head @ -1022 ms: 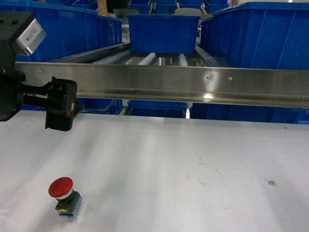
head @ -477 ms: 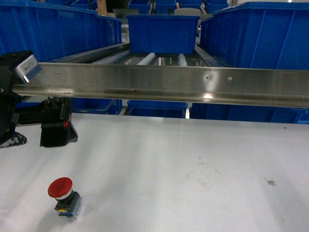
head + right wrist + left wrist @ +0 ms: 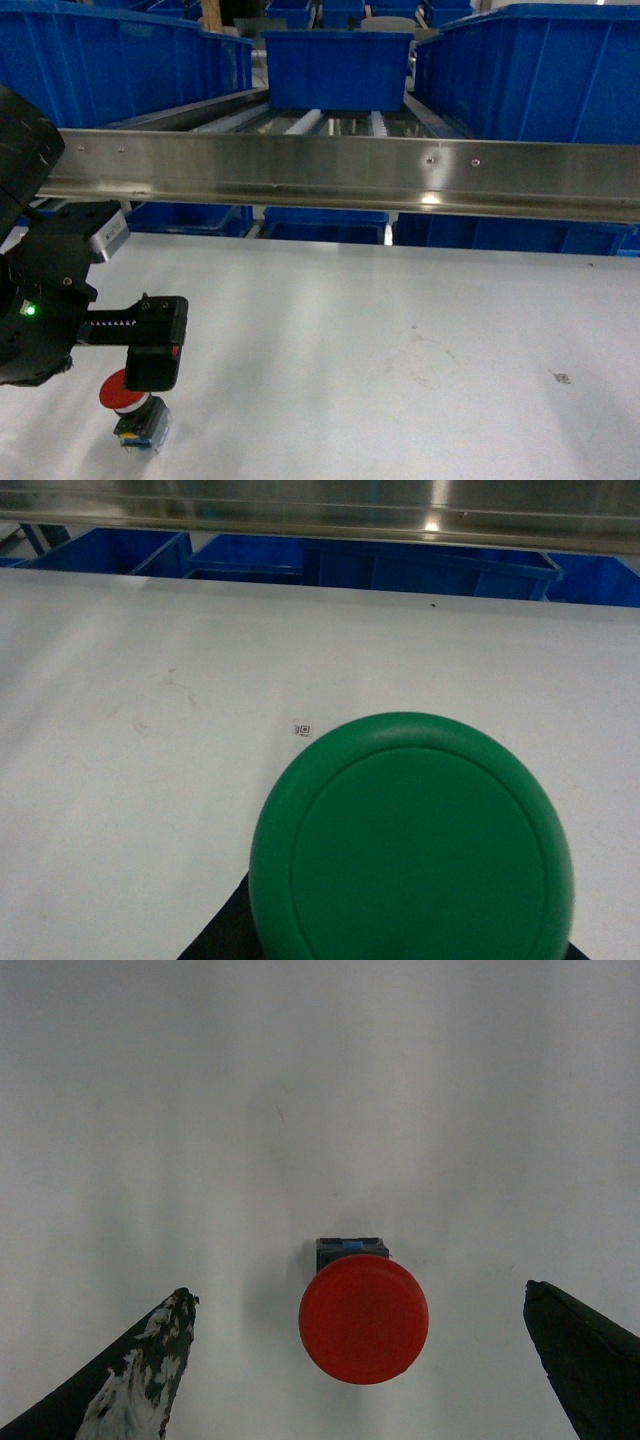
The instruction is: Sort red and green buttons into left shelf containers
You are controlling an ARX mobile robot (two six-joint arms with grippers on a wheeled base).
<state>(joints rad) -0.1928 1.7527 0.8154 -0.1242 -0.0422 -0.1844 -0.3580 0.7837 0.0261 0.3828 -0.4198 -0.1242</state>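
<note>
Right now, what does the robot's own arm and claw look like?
The left arm is bulky matte black, with a small green light, a silver-grey labelled block and a toothed rail leading to the boxy left gripper. Its fingers are black wedges, one with chipped white scuffs. The right arm barely shows.

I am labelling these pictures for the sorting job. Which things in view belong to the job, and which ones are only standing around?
Belong to the job:
red button
green button
blue bins
left gripper, open above the red button

Only around:
white table
steel rail
small square marker
</note>
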